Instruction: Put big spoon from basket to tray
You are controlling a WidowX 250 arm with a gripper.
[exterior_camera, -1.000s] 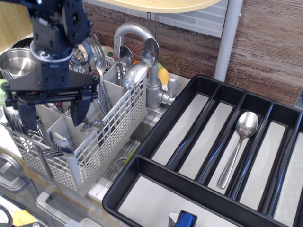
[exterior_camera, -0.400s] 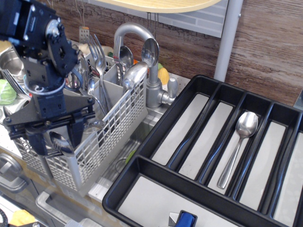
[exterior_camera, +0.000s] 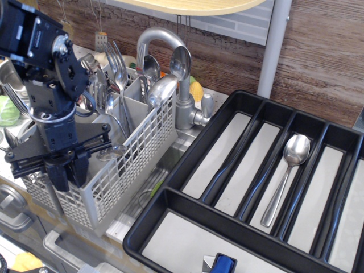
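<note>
Brown wood-look wall (exterior_camera: 324, 51) behind, steel faucet (exterior_camera: 170, 68) mid-counter. One grey basket (exterior_camera: 122, 170) stuffed with cutlery; I can't get an exact count. One black tray (exterior_camera: 187, 227) with one spoon (exterior_camera: 287, 173) lying in a slot. My gripper (exterior_camera: 67, 175) sits at the basket's front corner, fingers nearly together, can't tell if holding anything.

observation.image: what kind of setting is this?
Most likely a kitchen sink counter. A steel faucet stands behind a grey cutlery basket full of spoons and forks, with a black cutlery tray beside it holding one spoon. The wall looks like wood panelling.
</note>
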